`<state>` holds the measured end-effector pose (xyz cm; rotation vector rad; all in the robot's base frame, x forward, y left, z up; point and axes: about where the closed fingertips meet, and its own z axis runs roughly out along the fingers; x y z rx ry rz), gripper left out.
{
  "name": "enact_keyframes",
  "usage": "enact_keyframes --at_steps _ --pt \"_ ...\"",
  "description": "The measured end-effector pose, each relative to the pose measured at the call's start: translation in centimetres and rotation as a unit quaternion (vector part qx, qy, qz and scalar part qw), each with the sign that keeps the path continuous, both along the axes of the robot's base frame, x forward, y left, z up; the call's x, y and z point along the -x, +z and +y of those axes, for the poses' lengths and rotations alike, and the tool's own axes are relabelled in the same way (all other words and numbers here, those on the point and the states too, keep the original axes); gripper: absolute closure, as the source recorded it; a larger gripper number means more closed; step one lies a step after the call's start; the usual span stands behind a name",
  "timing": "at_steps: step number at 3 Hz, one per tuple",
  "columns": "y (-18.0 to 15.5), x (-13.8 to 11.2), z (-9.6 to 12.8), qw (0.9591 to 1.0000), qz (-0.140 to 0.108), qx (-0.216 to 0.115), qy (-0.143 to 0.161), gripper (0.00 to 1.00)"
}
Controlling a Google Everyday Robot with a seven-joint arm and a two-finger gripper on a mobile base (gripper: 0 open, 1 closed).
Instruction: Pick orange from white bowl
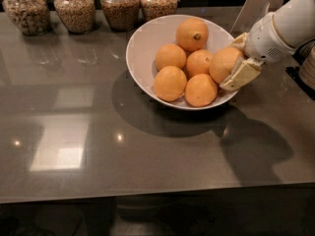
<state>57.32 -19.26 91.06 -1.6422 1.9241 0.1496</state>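
The white bowl (pixel 142 43) stands on the grey table and holds several oranges. My gripper (pixel 228 66) reaches in over the bowl's right rim from the right. Its cream fingers (pixel 242 74) are shut on the orange (pixel 222 63), a large pale yellow-orange fruit at the bowl's right side, one finger behind it and one in front. The orange still sits at the level of the other fruit, touching its neighbours. An oval orange with a dark stem spot (pixel 192 33) lies at the back of the bowl.
Several smaller, deeper-orange fruits (pixel 170 82) fill the bowl. A few glass jars of grain (pixel 74 7) stand along the table's back edge. A pale board (pixel 256 4) leans behind the bowl and a dark object (pixel 308 68) sits at the far right.
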Motion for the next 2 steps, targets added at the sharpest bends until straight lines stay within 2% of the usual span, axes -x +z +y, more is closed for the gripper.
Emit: enact_keyframes --at_steps 1,2 --pt "1.0 0.4 0.2 0.9999 -0.003 -0.010 0.006 1.00" --pt "3.4 1.2 0.2 0.9993 -0.016 -0.029 0.016 1.00"
